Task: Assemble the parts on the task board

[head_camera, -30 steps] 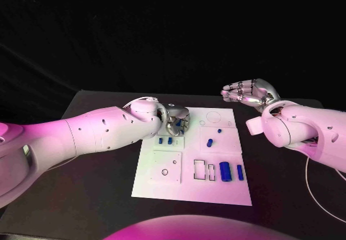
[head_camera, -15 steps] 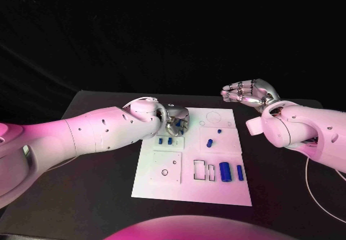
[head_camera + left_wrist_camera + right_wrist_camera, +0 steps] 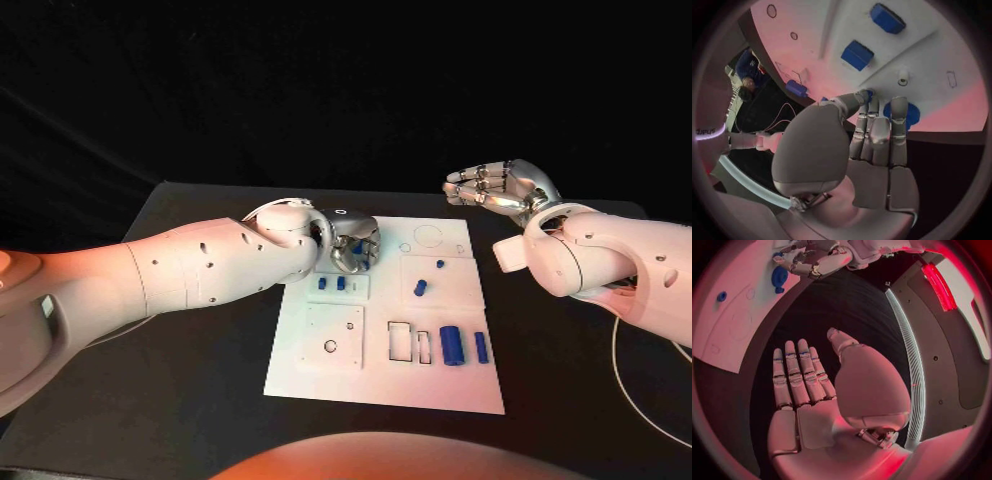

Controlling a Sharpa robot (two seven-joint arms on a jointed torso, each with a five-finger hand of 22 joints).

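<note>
Our left hand (image 3: 351, 243) pinches a blue part (image 3: 902, 112) at the task board's (image 3: 387, 375) far-left corner; our right hand (image 3: 498, 186) hovers released beyond its far edge.

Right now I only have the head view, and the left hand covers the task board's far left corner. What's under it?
Observer: A round blue part. In the left wrist view, the left hand's fingertips lie over it.
Operator: Gripped?
Observer: Can't tell. The fingers hide most of it.
Operator: Right hand holding anything?
Observer: No. The right wrist view shows the right hand with its palm bare and fingers straight, over the black table beside the task board.
</note>
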